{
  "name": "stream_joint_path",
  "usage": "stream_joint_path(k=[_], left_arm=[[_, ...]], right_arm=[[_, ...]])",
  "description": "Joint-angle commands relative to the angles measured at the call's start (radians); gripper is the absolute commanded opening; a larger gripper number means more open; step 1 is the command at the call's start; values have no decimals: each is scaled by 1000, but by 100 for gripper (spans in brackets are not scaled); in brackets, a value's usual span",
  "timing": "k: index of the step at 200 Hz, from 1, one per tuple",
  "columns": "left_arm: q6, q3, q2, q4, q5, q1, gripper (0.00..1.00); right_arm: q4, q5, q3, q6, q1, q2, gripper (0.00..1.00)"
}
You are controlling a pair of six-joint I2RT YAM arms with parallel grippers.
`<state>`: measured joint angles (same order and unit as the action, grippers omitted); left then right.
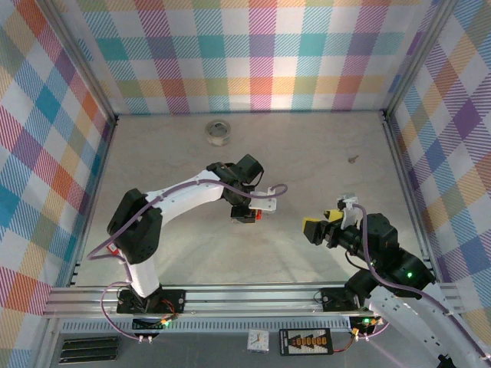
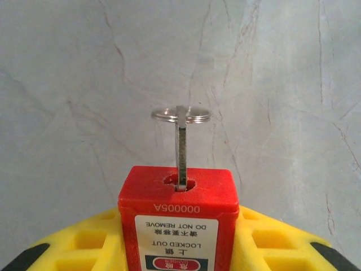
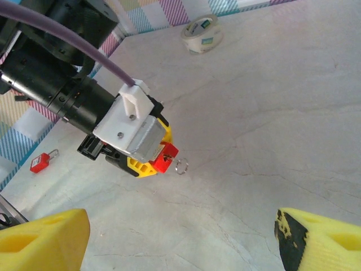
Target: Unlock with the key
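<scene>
I noted a pale marbled table [image 1: 307, 153] enclosed by plaid walls [image 1: 253, 54], with a tape roll [image 1: 218, 132] at upper centre. The left gripper [image 1: 249, 213], mid-frame, was clenched on the red padlock [image 2: 176, 220], the key [image 2: 181, 149] seated in it. The right gripper [image 1: 322, 224], lower right, stood released.

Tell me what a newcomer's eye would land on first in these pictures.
First, the red padlock clamped in the left gripper over the middle of the table, with a key standing in its keyhole and a ring at the key's outer end. Next, the right gripper, open, its yellow fingers facing the padlock from the right. All around stand loud multicoloured checked walls.
</scene>
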<state>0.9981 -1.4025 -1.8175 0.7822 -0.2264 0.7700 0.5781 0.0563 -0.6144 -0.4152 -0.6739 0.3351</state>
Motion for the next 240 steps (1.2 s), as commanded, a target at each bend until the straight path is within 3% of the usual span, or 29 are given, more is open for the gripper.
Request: stream_joint_path(k=[1, 49, 89, 125, 171, 197, 211, 227, 233, 240], left_arm=[[39, -84, -82, 126, -31, -16, 0], [54, -160, -208, 129, -12, -24, 0], [58, -57, -187, -119, 30, -17, 0], [140, 36, -178, -273, 37, 41, 0], [275, 62, -165, -261, 44, 124, 0], [264, 84, -132, -287, 59, 162, 29], [243, 113, -103, -334, 56, 167, 40], [211, 147, -52, -382, 30, 170, 62], [203, 161, -30, -401, 23, 172, 76], [198, 175, -6, -412, 18, 175, 80]], right_arm=[[11, -3, -18, -12, 2, -1, 85], [43, 17, -26, -6, 2, -20, 85], [47, 30, -35, 9, 2, -21, 85], [68, 52, -49, 24, 2, -17, 85], [116, 93, -73, 39, 2, -47, 87], [129, 118, -84, 35, 2, -48, 88], [133, 116, -100, 33, 2, -41, 89], [147, 109, -132, 35, 2, -29, 90], [157, 109, -145, 37, 2, -23, 90], [167, 110, -165, 41, 2, -19, 90]])
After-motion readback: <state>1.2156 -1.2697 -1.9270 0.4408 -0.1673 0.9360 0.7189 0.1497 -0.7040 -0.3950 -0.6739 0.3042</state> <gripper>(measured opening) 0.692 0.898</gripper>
